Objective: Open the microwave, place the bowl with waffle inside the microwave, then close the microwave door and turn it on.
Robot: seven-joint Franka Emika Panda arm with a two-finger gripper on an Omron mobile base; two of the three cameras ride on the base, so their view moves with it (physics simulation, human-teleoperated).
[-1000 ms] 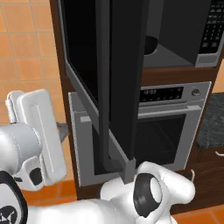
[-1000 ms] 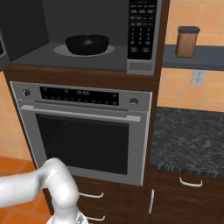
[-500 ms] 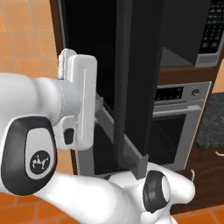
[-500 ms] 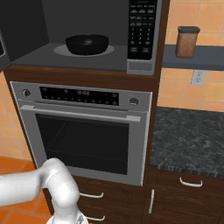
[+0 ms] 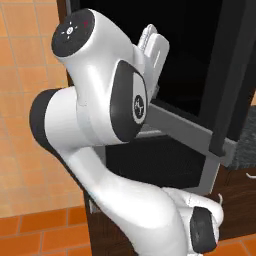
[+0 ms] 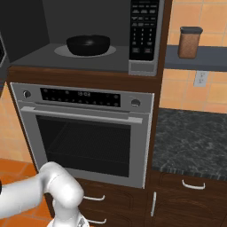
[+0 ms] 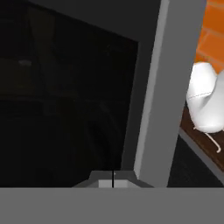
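Note:
The microwave stands open, and the black bowl sits on the round plate inside it. What the bowl holds is too dark to make out. The keypad is at the microwave's right side. The microwave door hangs swung out, with its dark bar handle near its free edge. My gripper is shut with nothing in it and sits close against the door's black glass, beside its grey frame. In the left base view the white hand is raised against the door's outer face.
A grey oven sits under the microwave, with dark wooden drawers below. To the right lie a dark stone counter and a shelf with a brown jar. My arm's large joints fill the foreground.
My arm has risen and swung right, bringing the hand from low on the left up against the door's outer glass. The door panel now spreads wider across the left base view.

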